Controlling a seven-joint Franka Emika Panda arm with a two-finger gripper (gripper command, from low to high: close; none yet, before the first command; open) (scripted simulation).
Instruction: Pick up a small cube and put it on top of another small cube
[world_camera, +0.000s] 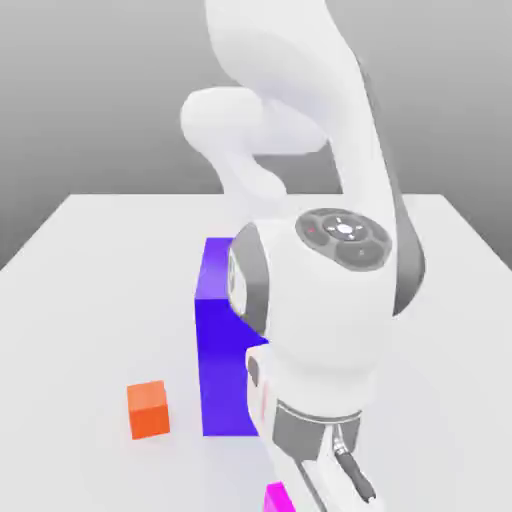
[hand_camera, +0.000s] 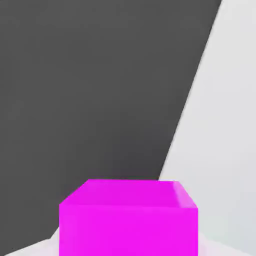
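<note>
1. One arm (world_camera: 300, 200), white: you see it arch from the back of the table (world_camera: 80, 260) toward the camera, wrist bent downward, hand at the exterior view's lower edge.
2. One gripper (world_camera: 335, 490): fingers clenched on the small cube (hand_camera: 128, 220). In the hand view the magenta cube sits close under the camera, but the finger pads are hard to make out.
3. Same small cube: in the exterior view, a magenta corner just beside the hand.
4. One big blue-purple block (world_camera: 222, 350): upright mid-table, partly behind the arm.
5. One orange cube (world_camera: 148, 409): on the table, near the block, toward the exterior view's left.
</note>
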